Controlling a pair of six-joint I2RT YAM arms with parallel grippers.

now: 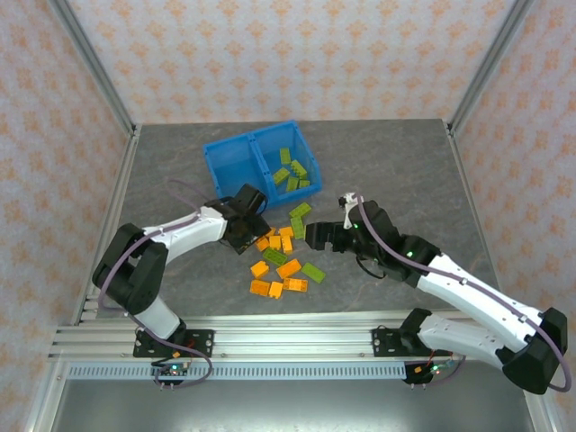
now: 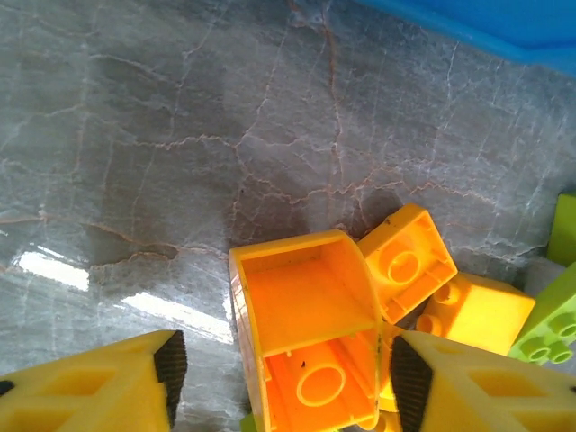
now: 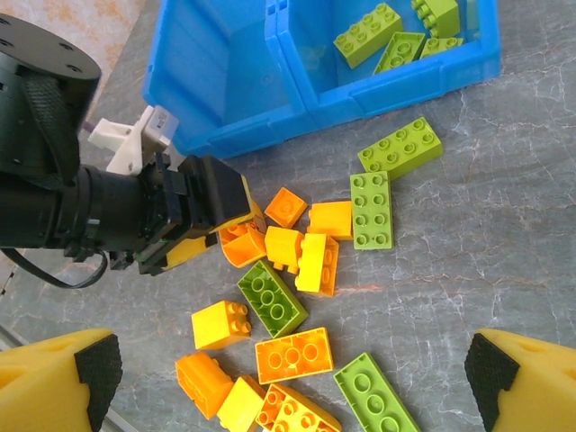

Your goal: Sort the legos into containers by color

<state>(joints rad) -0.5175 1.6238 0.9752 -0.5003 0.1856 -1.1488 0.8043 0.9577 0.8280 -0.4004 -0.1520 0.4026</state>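
Note:
The blue bin [image 1: 236, 144] stands at the back centre. Its right compartment [image 3: 328, 81] holds several lime green legos [image 1: 292, 171]; its left compartment [image 3: 211, 63] looks bare. Orange and green legos [image 1: 286, 256] lie in a loose pile in front of the bin. My left gripper [image 2: 288, 378] is open at the pile's left edge, straddling a hollow orange brick [image 2: 301, 310] lying underside up; there is a gap at the left pad [image 2: 171, 364]. The right gripper [image 3: 292, 396] hangs wide open above the pile, holding nothing.
A green brick [image 3: 400, 148] and another [image 3: 371, 209] lie between the pile and the bin's front wall. The left arm's black wrist [image 3: 54, 193] reaches in beside the bin. An aluminium rail [image 1: 270, 337] runs along the near table edge.

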